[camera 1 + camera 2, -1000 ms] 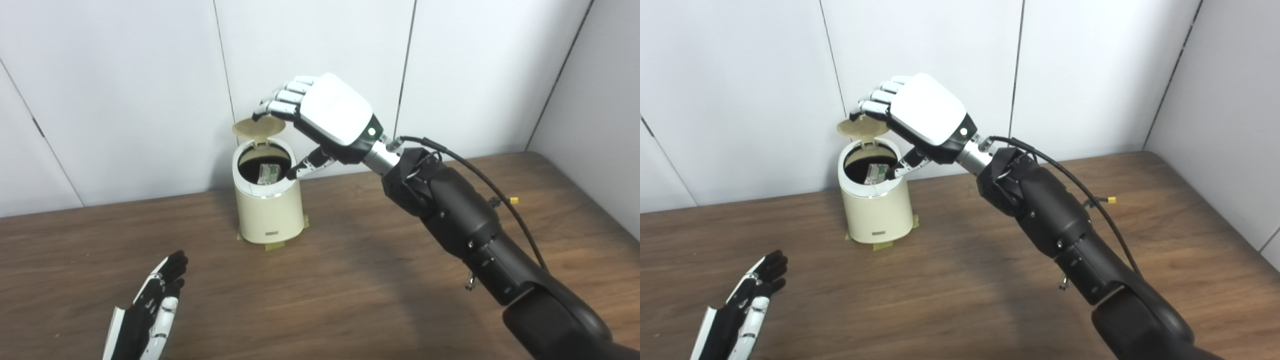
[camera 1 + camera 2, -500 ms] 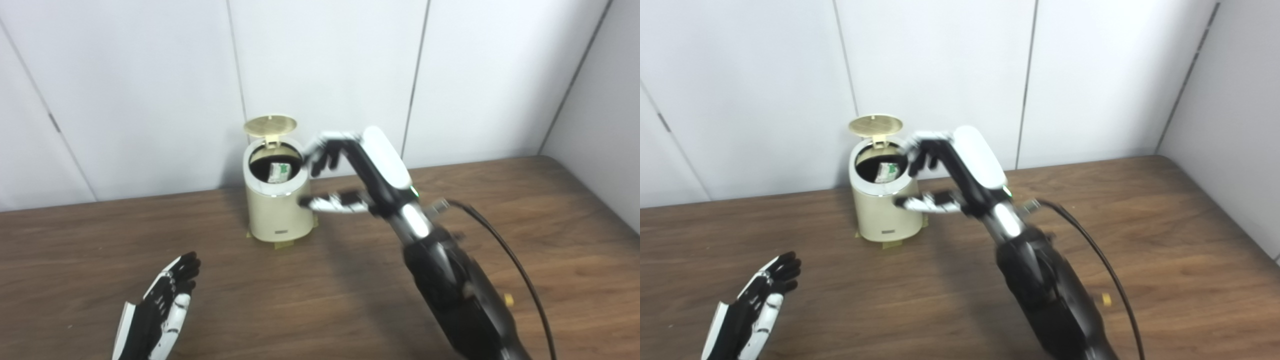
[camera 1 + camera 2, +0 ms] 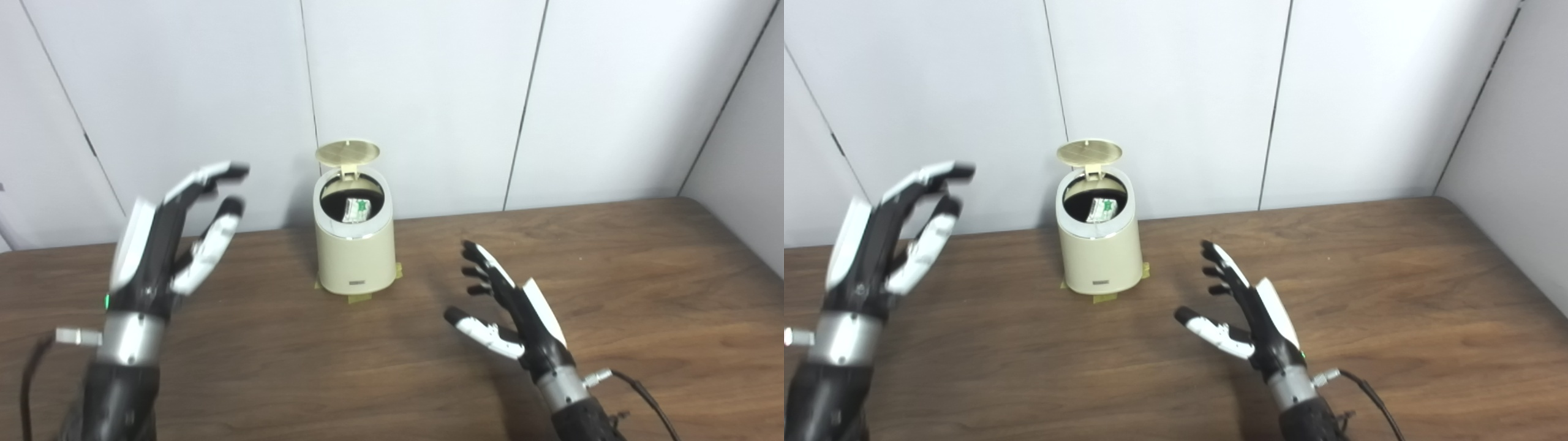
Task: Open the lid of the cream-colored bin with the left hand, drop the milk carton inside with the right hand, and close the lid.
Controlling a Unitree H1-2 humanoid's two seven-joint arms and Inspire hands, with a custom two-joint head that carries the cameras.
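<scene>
Only partly visible: milk carton [image 3: 356, 209] inside bin [image 3: 355, 260].

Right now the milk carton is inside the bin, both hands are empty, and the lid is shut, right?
Not quite: the lid is standing open, as the left eye view shows. The milk carton is inside the bin, and the left hand and right hand are empty.

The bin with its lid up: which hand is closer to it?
Roughly equal; I cannot tell. The left hand is raised, open, to the left of the bin; the right hand is open, low over the table to its right, nearer the camera. Neither touches it.
</scene>
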